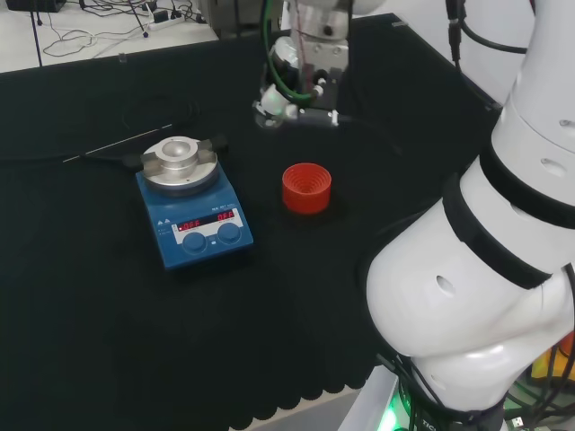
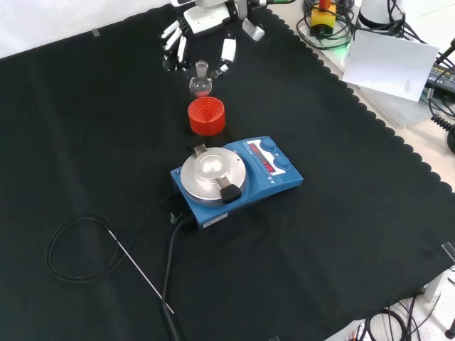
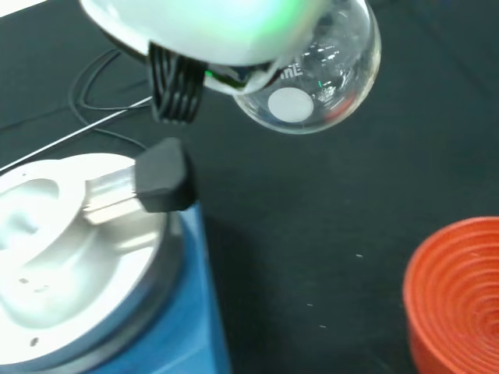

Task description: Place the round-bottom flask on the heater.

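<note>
The clear round-bottom flask (image 2: 201, 83) hangs off the cloth just beyond the red ribbed ring stand (image 2: 207, 116), its neck between the fingers (image 2: 227, 51) of the hand (image 2: 202, 18). In the wrist view the flask's bulb (image 3: 312, 78) sits close under the palm, above bare black cloth. The stand (image 3: 460, 300) is empty. The blue heater (image 2: 274, 170) with its silver round top (image 2: 212, 175) stands nearer the front view's camera than the stand. In the head view the hand (image 1: 296, 94) is up and to the right of the heater (image 1: 193, 202) and beyond the stand (image 1: 306, 187).
A black cable (image 2: 71, 249) loops on the cloth to the heater's left in the front view, with a thin metal rod (image 2: 138, 266) beside it. The cloth's scalloped edge (image 2: 370, 114) runs along the right; papers and cables lie past it.
</note>
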Robot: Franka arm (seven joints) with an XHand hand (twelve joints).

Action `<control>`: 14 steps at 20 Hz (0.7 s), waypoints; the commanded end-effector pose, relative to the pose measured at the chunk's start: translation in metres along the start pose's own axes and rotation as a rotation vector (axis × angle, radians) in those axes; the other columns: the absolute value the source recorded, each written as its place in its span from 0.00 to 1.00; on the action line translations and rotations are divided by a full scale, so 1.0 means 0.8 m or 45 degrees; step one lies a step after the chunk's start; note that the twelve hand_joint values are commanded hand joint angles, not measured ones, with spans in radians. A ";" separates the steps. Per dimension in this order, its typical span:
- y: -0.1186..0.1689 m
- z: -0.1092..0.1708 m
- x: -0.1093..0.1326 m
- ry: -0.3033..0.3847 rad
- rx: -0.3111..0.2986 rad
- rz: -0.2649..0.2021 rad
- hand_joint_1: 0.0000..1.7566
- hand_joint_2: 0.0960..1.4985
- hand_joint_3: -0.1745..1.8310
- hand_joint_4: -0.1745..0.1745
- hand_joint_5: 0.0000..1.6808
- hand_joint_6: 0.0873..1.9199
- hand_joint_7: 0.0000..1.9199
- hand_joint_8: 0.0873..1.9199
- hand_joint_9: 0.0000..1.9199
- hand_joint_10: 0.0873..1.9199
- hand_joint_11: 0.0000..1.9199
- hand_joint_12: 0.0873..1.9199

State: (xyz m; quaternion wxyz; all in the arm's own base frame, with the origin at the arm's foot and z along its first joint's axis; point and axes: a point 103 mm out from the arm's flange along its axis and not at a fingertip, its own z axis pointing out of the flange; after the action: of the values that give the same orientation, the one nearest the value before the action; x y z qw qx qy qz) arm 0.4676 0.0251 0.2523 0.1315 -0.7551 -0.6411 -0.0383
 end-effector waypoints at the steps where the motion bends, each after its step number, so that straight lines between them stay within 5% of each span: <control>1: 0.006 0.004 0.087 -0.053 0.075 -0.120 0.64 0.36 0.52 0.89 0.70 0.47 0.25 0.32 0.38 0.26 0.17 0.69; 14: 0.016 0.035 0.201 -0.145 0.169 -0.302 0.64 0.36 0.52 0.92 0.70 0.46 0.25 0.32 0.38 0.26 0.17 0.69</control>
State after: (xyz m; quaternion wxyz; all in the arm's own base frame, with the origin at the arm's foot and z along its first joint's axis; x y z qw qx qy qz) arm 0.4921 0.1304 0.2746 0.1342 -0.6943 -0.7070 -0.0101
